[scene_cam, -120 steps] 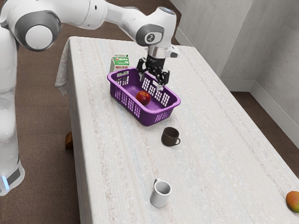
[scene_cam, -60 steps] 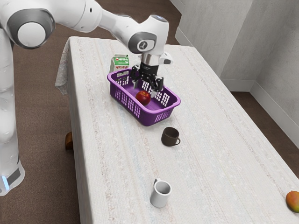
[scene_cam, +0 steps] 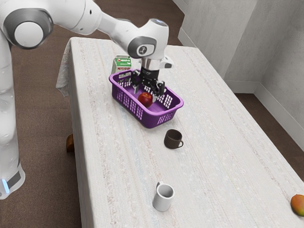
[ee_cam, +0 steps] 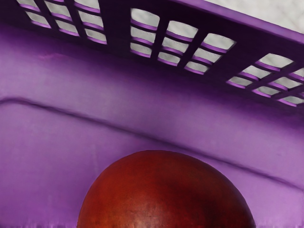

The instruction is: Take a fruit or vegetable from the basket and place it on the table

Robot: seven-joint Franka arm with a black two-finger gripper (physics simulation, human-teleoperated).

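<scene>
My gripper (scene_cam: 146,93) is low inside the purple basket (scene_cam: 151,113) in the exterior view, its fingers apart. Just beneath and between them is the red apple (scene_cam: 145,100), resting in the basket. From the exterior view neither finger is seen pressing on it. In the wrist view, the rounded top of the red apple (ee_cam: 166,192) looms at the lower edge, over the basket's purple floor (ee_cam: 61,142), with the slotted side wall beyond it.
A green-and-white carton (scene_cam: 122,63) stands against the basket's far end. A dark mug (scene_cam: 173,139) is near the basket's closer end; a white mug (scene_cam: 163,198) stands farther along. A mango (scene_cam: 298,204) lies at the exterior view's right edge.
My gripper has moved down and toward the exterior view's left, from over the basket's far rim into the basket above the apple. The apple and basket have stayed in place.
</scene>
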